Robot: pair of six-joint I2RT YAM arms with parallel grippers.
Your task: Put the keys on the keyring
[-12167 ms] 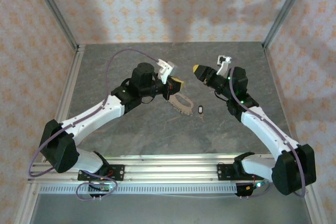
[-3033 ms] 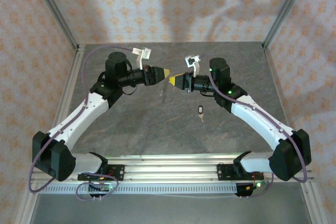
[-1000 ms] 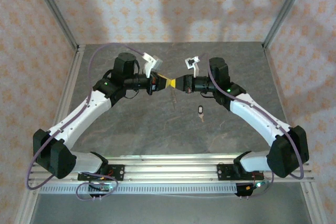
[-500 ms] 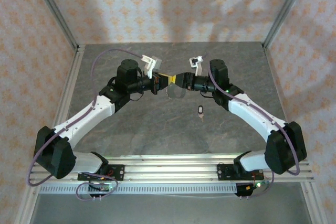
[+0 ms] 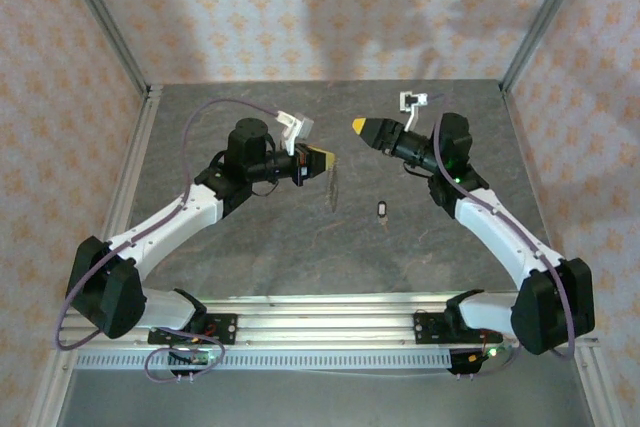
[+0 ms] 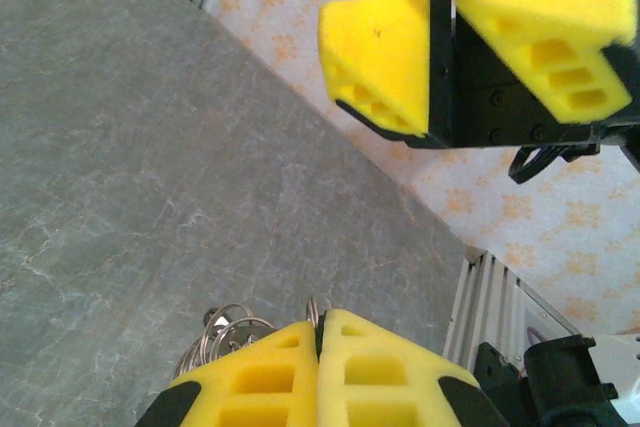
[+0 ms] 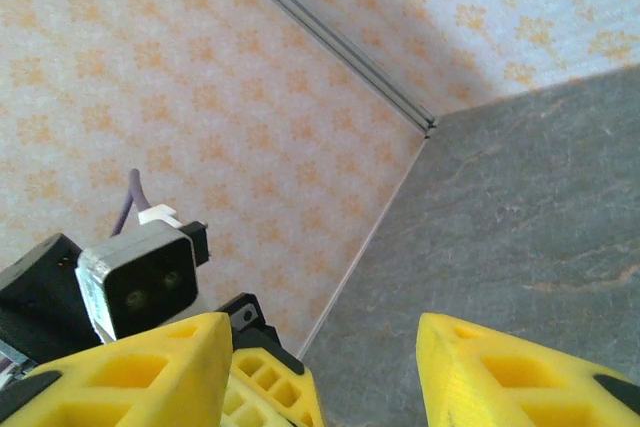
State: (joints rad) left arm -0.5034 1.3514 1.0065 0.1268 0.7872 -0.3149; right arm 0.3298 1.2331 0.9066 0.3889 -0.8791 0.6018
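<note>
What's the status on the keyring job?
Left end effector shut on keyring. Right end effector open, empty. Key lies on table, unthreaded. Nothing in the way.

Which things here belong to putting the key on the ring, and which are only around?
For the job: key on the table; keyring hanging from the shut left tool; open right tool.
Only around: table, walls, front rail.

Pale orange-flowered walls [image 5: 250, 17] and aluminium posts [image 5: 101, 17] enclose a grey marbled tabletop [image 5: 290, 257].
</note>
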